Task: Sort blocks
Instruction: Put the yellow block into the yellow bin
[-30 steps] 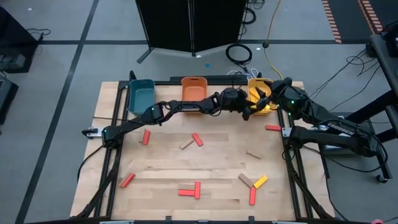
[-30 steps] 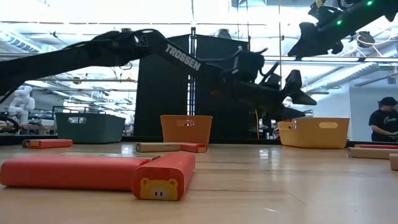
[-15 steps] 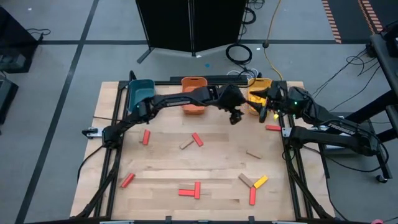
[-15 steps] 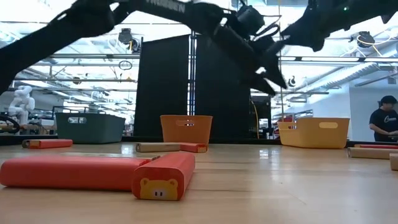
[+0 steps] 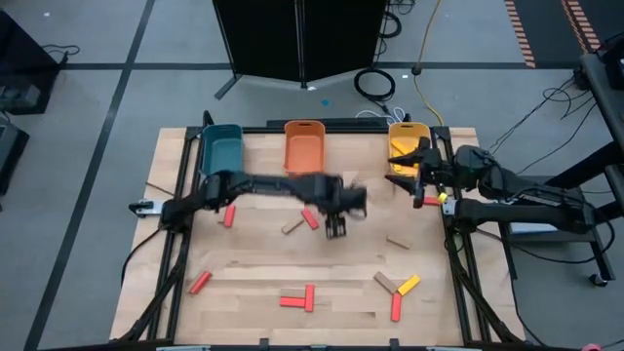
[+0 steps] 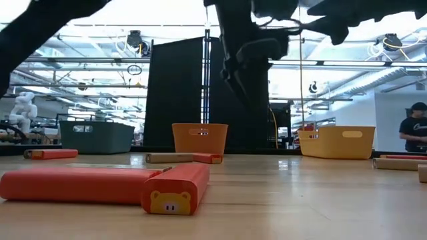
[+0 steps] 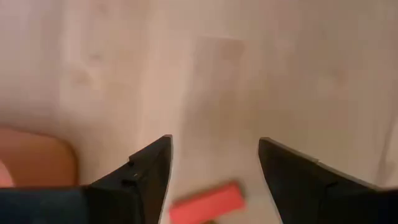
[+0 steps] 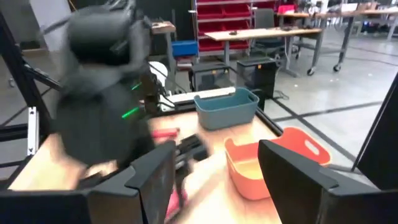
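Blocks lie scattered over the pale wooden table (image 5: 253, 249). From the left, a teal plastic bin (image 5: 220, 149), an orange plastic bin (image 5: 303, 146) and a yellow plastic bin (image 5: 406, 142) line the far edge. The left gripper (image 5: 336, 228) hangs above mid-table, fingers spread wide and empty. Just beside it lies a small flat red wooden block (image 5: 309, 217), its long axis diagonal, touching a plain tan wooden block (image 5: 292, 226). A good grasp would turn the fingers across the narrow width of the likely next pick, the yellow block at the front right, and descend without nudging the blocks touching it. The right gripper (image 5: 408, 173) waits near the yellow bin, fingers apart, holding nothing.
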